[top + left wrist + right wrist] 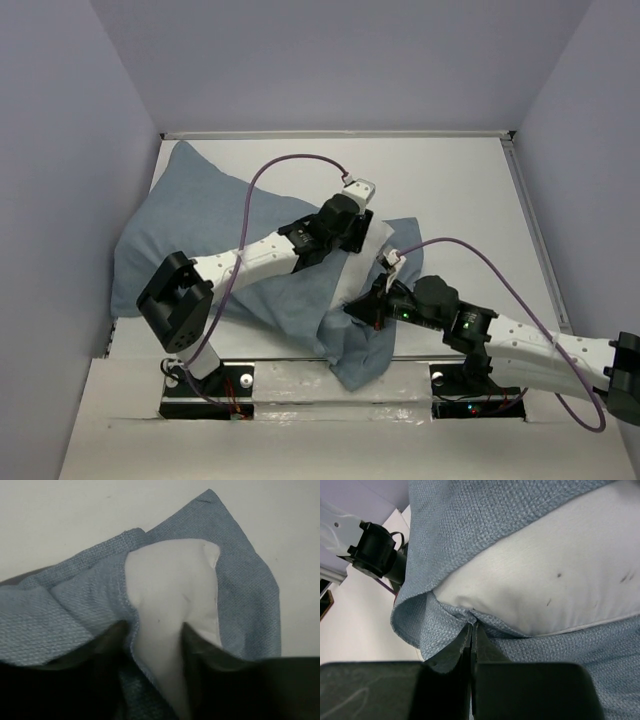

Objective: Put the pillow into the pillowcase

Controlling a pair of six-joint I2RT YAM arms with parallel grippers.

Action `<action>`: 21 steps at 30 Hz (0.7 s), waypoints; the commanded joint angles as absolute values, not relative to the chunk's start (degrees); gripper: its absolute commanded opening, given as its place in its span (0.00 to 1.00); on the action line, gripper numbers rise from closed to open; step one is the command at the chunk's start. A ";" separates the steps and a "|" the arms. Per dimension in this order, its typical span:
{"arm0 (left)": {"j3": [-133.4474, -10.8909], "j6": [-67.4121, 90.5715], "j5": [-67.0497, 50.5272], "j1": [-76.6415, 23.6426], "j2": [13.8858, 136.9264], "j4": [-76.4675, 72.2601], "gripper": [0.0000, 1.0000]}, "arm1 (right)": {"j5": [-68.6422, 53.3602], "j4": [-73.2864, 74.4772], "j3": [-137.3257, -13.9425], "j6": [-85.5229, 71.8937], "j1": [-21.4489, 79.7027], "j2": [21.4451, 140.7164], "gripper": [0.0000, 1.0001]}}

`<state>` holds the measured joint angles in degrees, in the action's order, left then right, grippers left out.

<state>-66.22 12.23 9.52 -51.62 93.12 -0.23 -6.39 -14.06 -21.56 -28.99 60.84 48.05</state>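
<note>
The blue-grey pillowcase (pixel 190 230) lies across the table's left and middle, bulging with the pillow inside. A strip of the white pillow (pixel 360 265) shows at its open end. My left gripper (pixel 362 238) sits at that opening. In the left wrist view the left gripper (pixel 152 640) is closing on a fold of the pillow (pixel 170 585), with the pillowcase (pixel 250 590) hem beside it. My right gripper (pixel 358 308) is at the near side of the opening. In the right wrist view the right gripper (pixel 472 626) is shut on the pillowcase (pixel 470 525) hem, just under the pillow (pixel 545 580).
The white table (pixel 450 190) is walled at the back and both sides. Purple cables (pixel 290 165) loop over both arms. A corner of the pillowcase hangs toward the near edge (pixel 365 365). A black joint of the left arm (pixel 375 550) shows in the right wrist view.
</note>
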 commanded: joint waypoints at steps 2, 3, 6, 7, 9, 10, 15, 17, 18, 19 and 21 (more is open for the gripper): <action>-64.26 11.51 11.95 -52.65 92.82 2.12 0.00 | -4.40 -14.86 -21.53 -29.62 61.44 45.36 0.00; -62.68 11.95 11.87 -52.65 91.77 -1.20 0.00 | -3.00 -12.50 -22.23 -29.53 61.44 43.70 0.16; -53.46 14.49 9.24 -52.65 85.45 -9.20 0.00 | -0.27 -6.79 -24.16 -29.01 61.44 41.05 0.45; -49.17 15.37 7.84 -52.39 82.21 -13.58 0.00 | 2.61 -3.29 -25.21 -29.00 61.44 39.39 0.55; -45.55 18.53 6.42 -52.21 79.55 -17.40 0.00 | 4.48 -0.70 -26.10 -28.48 61.44 37.71 0.59; -42.22 19.59 5.20 -51.86 77.02 -20.88 0.00 | 6.92 0.86 -26.45 -28.56 61.44 36.40 0.58; -33.06 26.44 1.41 -50.63 69.53 -32.85 0.00 | 18.53 3.60 -26.89 -34.62 61.44 36.82 0.20; -27.81 30.57 0.27 -50.10 65.85 -40.49 0.00 | 25.20 4.74 -27.16 -37.43 61.44 39.10 0.00; -25.95 32.06 0.26 -49.66 64.61 -46.17 0.00 | 26.62 4.83 -27.51 -40.14 61.44 42.42 0.00; -24.36 34.78 0.26 -49.40 62.95 -48.49 0.00 | 27.94 4.83 -27.77 -41.30 61.44 44.19 0.00; -21.36 36.21 0.26 -49.13 61.36 -51.67 0.00 | 28.73 3.70 -28.04 -44.20 61.44 49.10 0.00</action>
<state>-26.22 28.84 1.48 -49.95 64.84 -38.89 19.81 3.09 -25.45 -36.86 60.88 42.02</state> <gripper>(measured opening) 0.041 0.010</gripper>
